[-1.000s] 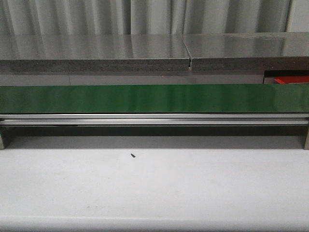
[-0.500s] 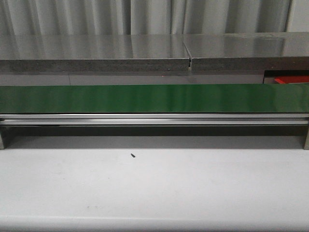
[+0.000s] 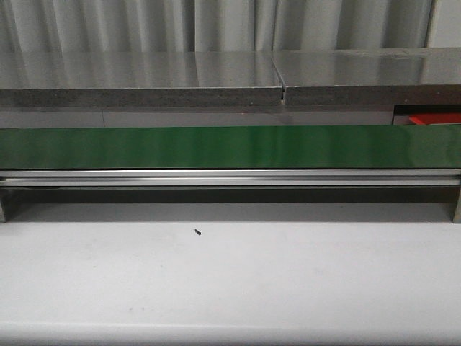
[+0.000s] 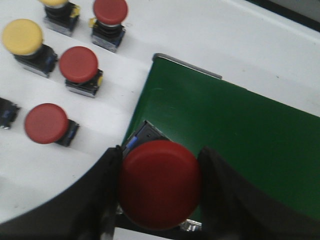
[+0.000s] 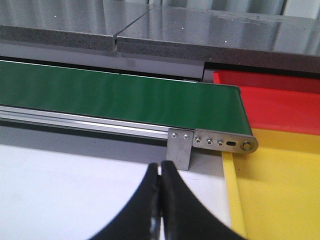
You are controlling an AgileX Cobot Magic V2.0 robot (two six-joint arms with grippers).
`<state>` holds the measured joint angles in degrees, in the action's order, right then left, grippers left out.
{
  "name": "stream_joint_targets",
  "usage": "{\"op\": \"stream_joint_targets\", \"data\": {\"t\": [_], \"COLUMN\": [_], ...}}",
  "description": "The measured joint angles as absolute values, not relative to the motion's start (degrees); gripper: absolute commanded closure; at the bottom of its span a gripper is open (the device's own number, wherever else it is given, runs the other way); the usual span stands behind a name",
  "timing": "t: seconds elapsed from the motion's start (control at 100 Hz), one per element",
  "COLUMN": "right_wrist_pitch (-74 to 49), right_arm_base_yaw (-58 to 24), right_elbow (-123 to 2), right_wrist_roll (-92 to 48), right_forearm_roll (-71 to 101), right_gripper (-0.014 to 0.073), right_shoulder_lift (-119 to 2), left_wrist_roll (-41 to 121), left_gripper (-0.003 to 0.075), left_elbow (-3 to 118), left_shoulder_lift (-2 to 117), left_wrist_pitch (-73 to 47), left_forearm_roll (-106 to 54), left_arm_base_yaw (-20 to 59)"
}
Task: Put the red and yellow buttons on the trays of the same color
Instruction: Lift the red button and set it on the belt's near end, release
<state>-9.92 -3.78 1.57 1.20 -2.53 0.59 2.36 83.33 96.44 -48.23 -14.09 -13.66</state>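
Observation:
In the left wrist view my left gripper (image 4: 160,185) is shut on a red button (image 4: 160,182), held above the end of the green conveyor belt (image 4: 235,125). Three more red buttons (image 4: 79,65) (image 4: 46,123) (image 4: 110,11) and yellow buttons (image 4: 22,37) stand on the white table beside the belt. In the right wrist view my right gripper (image 5: 161,172) is shut and empty above the white table, near the belt's end (image 5: 220,142). The red tray (image 5: 275,100) and the yellow tray (image 5: 280,190) lie beside it. Neither gripper shows in the front view.
The front view shows the green belt (image 3: 230,146) on its aluminium rail, a grey counter (image 3: 216,76) behind, a sliver of the red tray (image 3: 432,119) at far right, and a small dark speck (image 3: 197,232) on the white table.

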Motion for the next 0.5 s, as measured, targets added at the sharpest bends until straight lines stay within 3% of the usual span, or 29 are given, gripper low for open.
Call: {"op": "stream_joint_targets", "data": {"t": [0.37, 0.5], "right_wrist_pitch": [-9.92, -9.92], "right_arm_base_yaw": [-3.78, -3.78], "right_elbow": [1.57, 1.57], "right_wrist_roll": [1.2, 1.2], "right_forearm_roll": [-2.53, -2.53], "right_gripper": [0.0711, 0.0711], "right_shoulder_lift": [0.59, 0.59], "left_wrist_roll": [2.84, 2.84], "left_gripper": [0.0717, 0.0603], "left_elbow": [83.97, 84.21], "left_shoulder_lift": [103.83, 104.57], "left_wrist_pitch": [-48.27, -48.15], "left_forearm_roll": [-14.09, -14.66], "left_arm_base_yaw": [-9.02, -9.02]}}
